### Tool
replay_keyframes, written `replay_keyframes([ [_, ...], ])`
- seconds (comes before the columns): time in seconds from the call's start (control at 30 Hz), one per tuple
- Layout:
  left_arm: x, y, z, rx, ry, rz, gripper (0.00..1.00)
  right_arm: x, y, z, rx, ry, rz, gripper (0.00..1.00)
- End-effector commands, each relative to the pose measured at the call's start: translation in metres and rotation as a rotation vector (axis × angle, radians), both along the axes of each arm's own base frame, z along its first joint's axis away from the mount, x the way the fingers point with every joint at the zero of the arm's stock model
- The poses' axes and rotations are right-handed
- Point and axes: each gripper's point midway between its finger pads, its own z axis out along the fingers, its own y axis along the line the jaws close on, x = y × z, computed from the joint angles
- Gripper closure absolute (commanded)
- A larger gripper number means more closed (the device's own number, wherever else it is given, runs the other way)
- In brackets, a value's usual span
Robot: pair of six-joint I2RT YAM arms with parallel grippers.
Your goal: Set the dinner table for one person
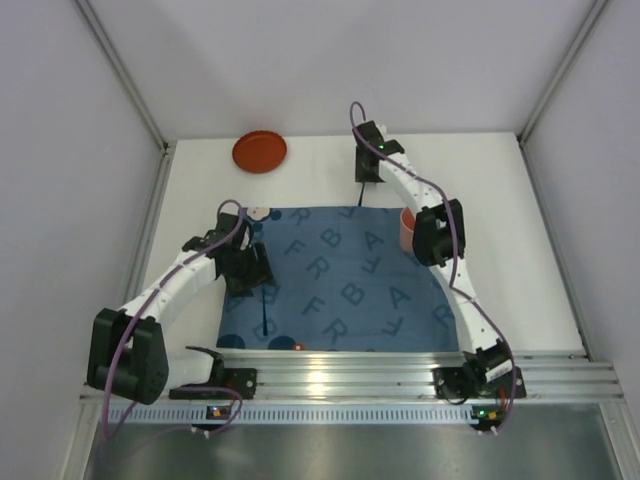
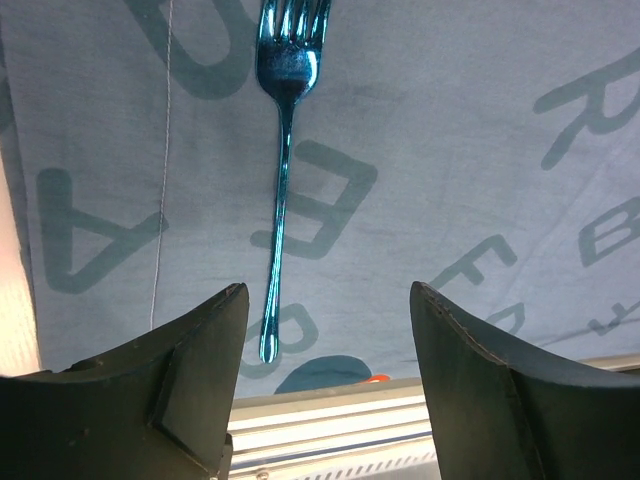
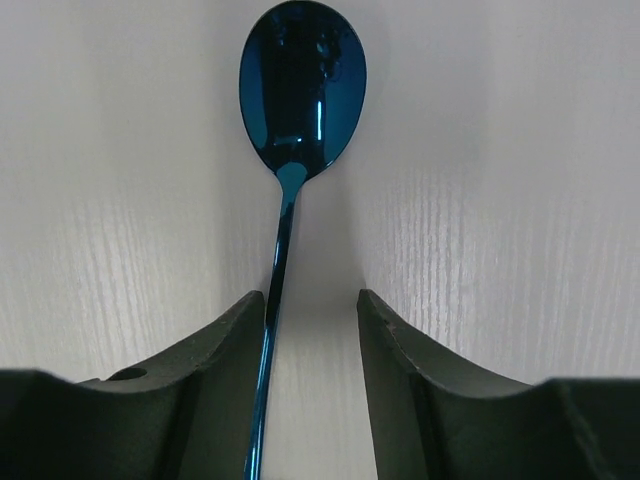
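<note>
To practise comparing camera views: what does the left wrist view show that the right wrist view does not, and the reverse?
Only the left wrist view: a blue fork lying on the letter-printed mat ahead of the left gripper, with the aluminium rail at the bottom. Only the right wrist view: a blue spoon on the white dinner table, its handle reaching back into the right gripper. Both: an open gripper and one piece of shiny blue cutlery.

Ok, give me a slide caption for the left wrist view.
Open left pincer poised over a shiny blue fork lying on the letter-printed blue cloth mat.
</note>
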Motion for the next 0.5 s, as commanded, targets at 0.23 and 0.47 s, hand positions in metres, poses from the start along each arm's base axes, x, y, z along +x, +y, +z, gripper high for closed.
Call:
replay_keyframes([
  [0.23,0.024,-0.013,0.015,-0.051,-0.065,-0.024,0.3,-0.041,-0.087,-0.058,-0.168,0.272,-0.053,0.76],
  [0.47,0.027,-0.012,0.015,-0.042,-0.065,-0.025,0.3,-0.042,-0.085,-0.06,-0.164,0.277,-0.048,0.97],
])
